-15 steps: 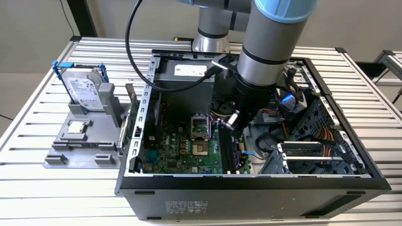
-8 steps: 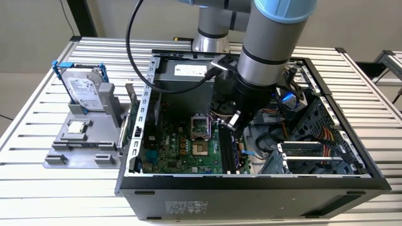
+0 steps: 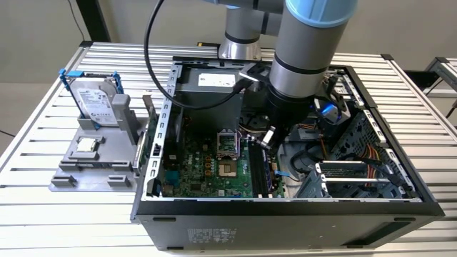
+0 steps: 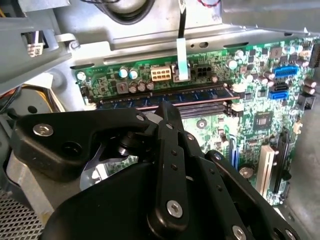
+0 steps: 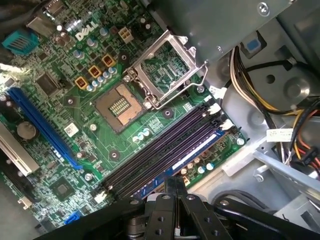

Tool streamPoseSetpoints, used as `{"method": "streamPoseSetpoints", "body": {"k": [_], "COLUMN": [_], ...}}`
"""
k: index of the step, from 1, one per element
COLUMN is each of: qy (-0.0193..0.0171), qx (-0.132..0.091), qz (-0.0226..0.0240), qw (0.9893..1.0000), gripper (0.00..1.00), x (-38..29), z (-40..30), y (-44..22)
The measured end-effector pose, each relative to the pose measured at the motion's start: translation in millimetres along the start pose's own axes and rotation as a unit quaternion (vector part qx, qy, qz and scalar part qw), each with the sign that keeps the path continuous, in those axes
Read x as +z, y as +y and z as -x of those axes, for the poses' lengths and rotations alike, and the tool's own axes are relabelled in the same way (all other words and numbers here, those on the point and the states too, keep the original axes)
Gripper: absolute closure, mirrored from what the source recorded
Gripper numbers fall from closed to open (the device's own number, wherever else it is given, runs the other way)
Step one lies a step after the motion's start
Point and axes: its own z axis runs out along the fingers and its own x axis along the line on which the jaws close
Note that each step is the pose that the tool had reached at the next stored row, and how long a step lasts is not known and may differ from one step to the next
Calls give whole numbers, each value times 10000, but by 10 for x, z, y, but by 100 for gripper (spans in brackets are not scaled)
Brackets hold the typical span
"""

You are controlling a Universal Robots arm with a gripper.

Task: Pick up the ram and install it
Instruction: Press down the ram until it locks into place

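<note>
Ram (image 5: 192,154): a bluish stick lying in the outermost of the black memory slots (image 5: 165,145) on the motherboard (image 3: 207,160), seen in both wrist views; the slots beside it look bare.
Claw (image 4: 167,112): directly over the ram, its black tip at the stick's top edge; the fingers appear closed together, though whether they grip the stick cannot be told.
Arm (image 3: 307,59): reaches down into the open computer case (image 3: 286,214).
Processor socket (image 5: 120,106): open, near the slots.
Hard drive (image 3: 96,101): upright in a grey holder (image 3: 89,176) on the bench (image 3: 43,214), at the exterior view's left of the case.
</note>
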Motion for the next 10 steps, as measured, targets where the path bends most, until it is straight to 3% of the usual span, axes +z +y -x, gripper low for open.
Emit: {"method": "streamPoseSetpoints", "body": {"k": [4,10], "qy": [-84,-86], "qx": [-80,-94], "qz": [-32,-31], "qw": [9999,9999], "gripper": [100,100], "x": [0,0], "z": [0,0], "y": [0,0]}}
